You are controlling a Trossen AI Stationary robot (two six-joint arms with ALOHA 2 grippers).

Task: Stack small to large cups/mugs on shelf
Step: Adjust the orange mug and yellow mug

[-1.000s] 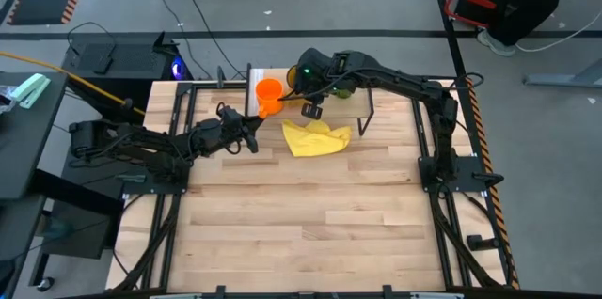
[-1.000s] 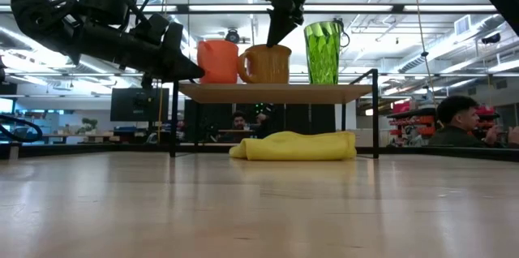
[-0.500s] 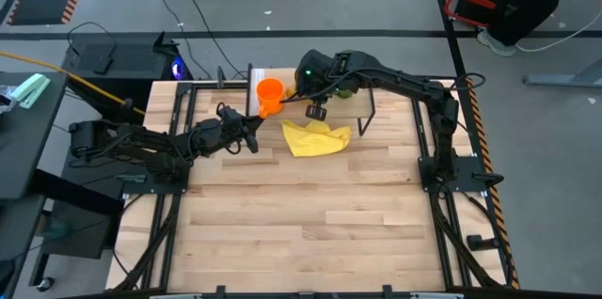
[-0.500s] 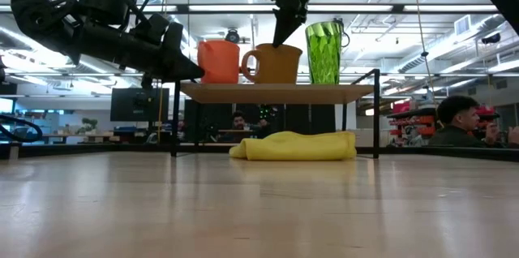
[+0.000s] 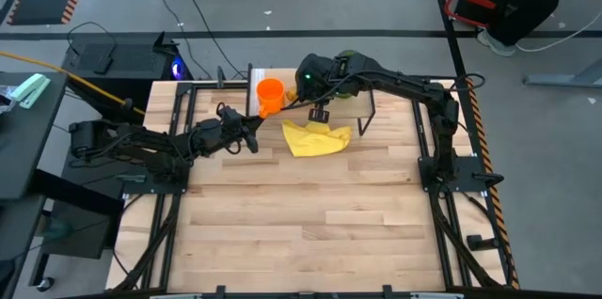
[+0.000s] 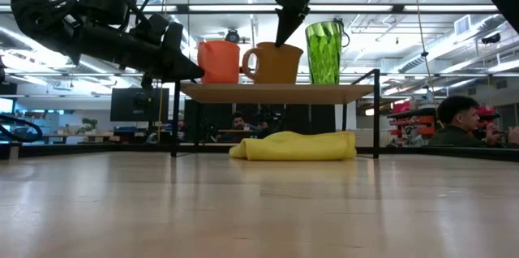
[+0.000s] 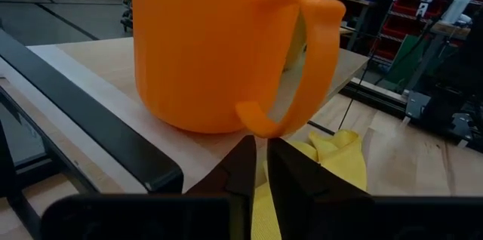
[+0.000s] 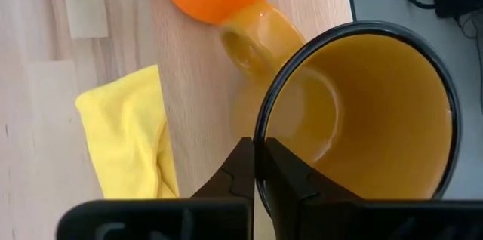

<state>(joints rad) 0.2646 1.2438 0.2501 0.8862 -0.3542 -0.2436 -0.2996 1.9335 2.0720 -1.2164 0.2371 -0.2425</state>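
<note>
Nudged rightward, amber mug [image 6: 278,63] — rim pinched by right claw [image 8: 259,172] — hides its far wall.

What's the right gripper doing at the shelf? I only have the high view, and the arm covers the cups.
Observer: In the right wrist view, the right gripper is pinched on the rim of the amber mug, one finger inside and one outside.
Operator: Is the mug down on the board?
Observer: In the low view it looks seated on the shelf, between the orange mug and the green tumbler.
Operator: And the left gripper?
Observer: In the left wrist view, the left gripper sits just under the orange mug's handle. Its fingers are nearly together with nothing between them.
</note>
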